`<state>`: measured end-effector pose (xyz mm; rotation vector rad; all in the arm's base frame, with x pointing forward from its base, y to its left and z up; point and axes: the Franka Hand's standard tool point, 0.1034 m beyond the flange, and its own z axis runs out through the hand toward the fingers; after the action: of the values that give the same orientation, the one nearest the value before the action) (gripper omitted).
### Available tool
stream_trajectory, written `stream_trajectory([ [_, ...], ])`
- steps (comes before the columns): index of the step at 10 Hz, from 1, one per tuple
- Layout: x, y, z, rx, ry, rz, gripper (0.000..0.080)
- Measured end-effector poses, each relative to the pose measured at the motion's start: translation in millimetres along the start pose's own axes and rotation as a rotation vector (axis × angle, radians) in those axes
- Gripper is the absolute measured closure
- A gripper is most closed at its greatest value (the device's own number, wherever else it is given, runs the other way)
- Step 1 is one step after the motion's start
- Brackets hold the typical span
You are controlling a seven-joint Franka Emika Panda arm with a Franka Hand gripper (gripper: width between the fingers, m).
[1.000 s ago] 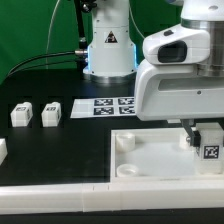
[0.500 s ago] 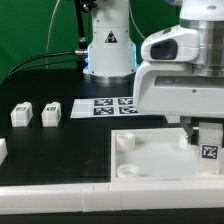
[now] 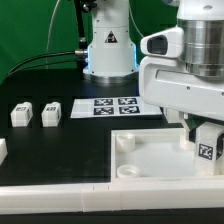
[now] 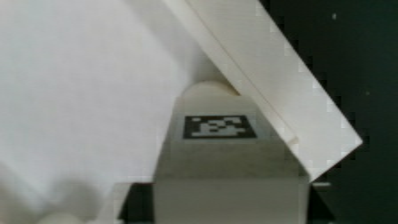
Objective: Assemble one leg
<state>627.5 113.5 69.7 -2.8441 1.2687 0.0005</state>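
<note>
My gripper (image 3: 205, 132) is shut on a leg (image 3: 206, 151), a small white post with a marker tag, and holds it upright at the right corner of the big white panel (image 3: 150, 160). In the wrist view the leg (image 4: 219, 150) fills the space between my dark fingers (image 4: 141, 203), with its tag facing the camera, and the panel (image 4: 89, 90) lies behind it. The leg's lower end and the socket under it are hidden. Two more legs (image 3: 20, 114) (image 3: 51, 113) lie on the black table at the exterior view's left.
The marker board (image 3: 112, 105) lies behind the panel, in front of the arm's base (image 3: 108, 55). A white rail (image 3: 60, 196) runs along the table's front edge. A white part (image 3: 3, 150) shows at the left edge.
My wrist has turned with the leg in it: the leg's tag has shifted slightly to the exterior view's left and now sits tilted. The loose legs have not moved.
</note>
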Motion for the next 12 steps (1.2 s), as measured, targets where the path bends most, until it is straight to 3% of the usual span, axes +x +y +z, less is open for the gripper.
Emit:
stream_trajectory([
  [8, 1.6, 3.3, -0.6, 0.004, -0.016, 0.929, 0.0506],
  [12, -1.0, 2.7, 0.2, 0.003, -0.028, 1.018, 0.0505],
])
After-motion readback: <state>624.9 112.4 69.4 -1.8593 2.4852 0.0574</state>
